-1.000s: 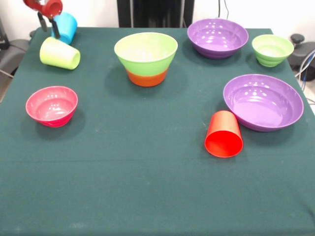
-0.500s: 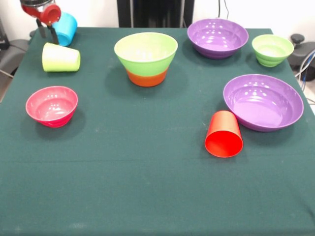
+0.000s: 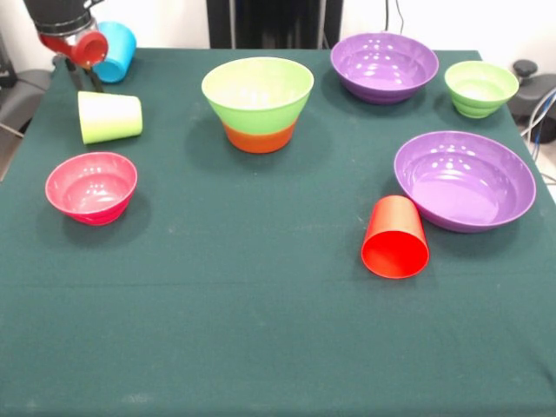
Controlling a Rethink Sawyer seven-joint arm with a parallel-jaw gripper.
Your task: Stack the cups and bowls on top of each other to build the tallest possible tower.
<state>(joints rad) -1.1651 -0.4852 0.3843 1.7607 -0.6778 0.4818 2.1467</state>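
Dark green cloth covers the table [image 3: 261,347], with a white wall behind. Six glossy plastic bowls show: two purple bowls, one far [image 3: 384,65] and one larger at the right [image 3: 465,179], a small green bowl [image 3: 480,87] at the far right, a pink bowl [image 3: 91,186] at the left, and the tower [image 3: 257,102], a large lime-green bowl nested in an orange one. Three smooth plastic tumblers lie on their sides: a lime green cup [image 3: 109,116], a sky blue cup [image 3: 115,50] at the far left corner, and a red cup [image 3: 395,236] touching the nearer purple bowl. The red and black gripper [image 3: 78,76] hangs just beside the blue cup, above the lime cup; whether its prongs are apart or together cannot be told.
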